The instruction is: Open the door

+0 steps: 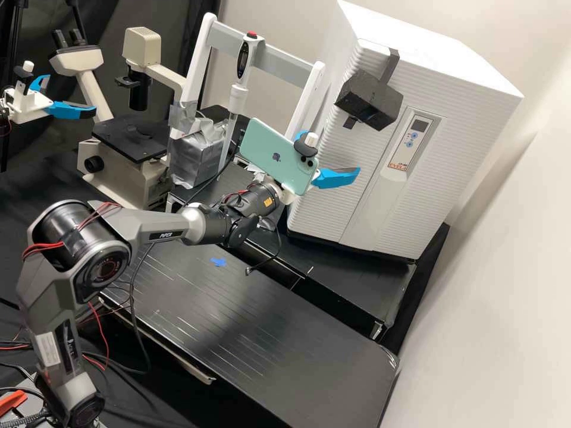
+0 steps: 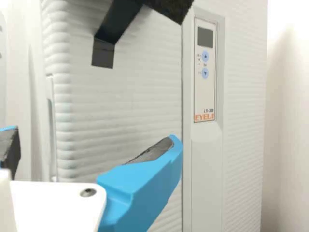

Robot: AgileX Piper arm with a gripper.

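A black counter (image 1: pixel 357 291) supports the white laboratory incubator (image 1: pixel 434 44) at the upper right of the high view. Its ribbed door (image 1: pixel 321 217) is closed and faces the end effector (image 1: pixel 334 153), near its fingers, which stand apart; door contact cannot be determined.

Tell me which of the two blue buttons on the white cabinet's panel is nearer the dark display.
The up-arrow button: it sits between the display and the down-arrow button.
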